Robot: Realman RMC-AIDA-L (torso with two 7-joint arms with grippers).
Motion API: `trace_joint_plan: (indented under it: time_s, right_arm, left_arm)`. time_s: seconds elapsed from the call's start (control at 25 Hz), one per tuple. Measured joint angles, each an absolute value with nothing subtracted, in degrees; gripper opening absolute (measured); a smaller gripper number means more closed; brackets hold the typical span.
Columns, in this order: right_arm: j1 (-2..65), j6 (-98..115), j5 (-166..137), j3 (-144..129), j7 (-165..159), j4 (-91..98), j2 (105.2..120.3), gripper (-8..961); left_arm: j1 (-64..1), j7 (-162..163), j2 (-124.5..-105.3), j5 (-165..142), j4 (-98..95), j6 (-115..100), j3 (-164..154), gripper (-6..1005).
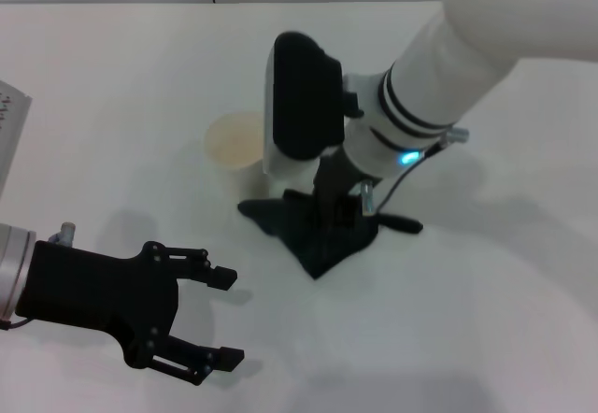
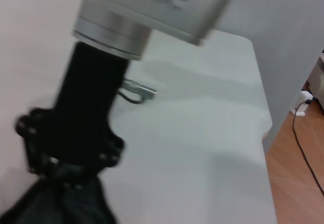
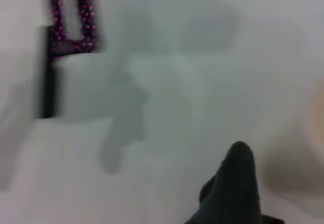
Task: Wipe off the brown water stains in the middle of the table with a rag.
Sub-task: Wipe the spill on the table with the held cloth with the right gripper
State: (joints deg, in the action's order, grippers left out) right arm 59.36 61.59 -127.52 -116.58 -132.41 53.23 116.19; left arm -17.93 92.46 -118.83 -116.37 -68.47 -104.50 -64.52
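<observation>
The dark green-black rag [image 1: 313,237] lies crumpled on the white table [image 1: 486,320] at the middle, with a thin tail sticking out to the right. My right gripper [image 1: 338,215] points straight down into it and is shut on the rag. The left wrist view shows this gripper [image 2: 66,176] from the side, with the rag [image 2: 55,206] bunched under it. A corner of the rag [image 3: 234,188] shows in the right wrist view. The brown water stains are not visible; the rag and gripper cover that spot. My left gripper [image 1: 229,318] is open and empty at the near left.
A white paper cup [image 1: 234,140] with a cream inside stands just behind and left of the rag, close to the right wrist. The white housing of my left wrist camera shows at the head view's left edge. The table's right edge [image 2: 263,112] drops to a wooden floor.
</observation>
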Motion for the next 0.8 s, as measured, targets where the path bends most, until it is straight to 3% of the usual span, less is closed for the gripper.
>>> trace_joint_plan:
  time_s: [0.8]
  right_arm:
    - [58.7, 57.6, -134.6, -108.3, -129.0, 48.6, 116.12, 80]
  left_arm:
    - [-18.2, 92.5, -118.82, -116.4, -68.5, -104.4, -64.5, 895]
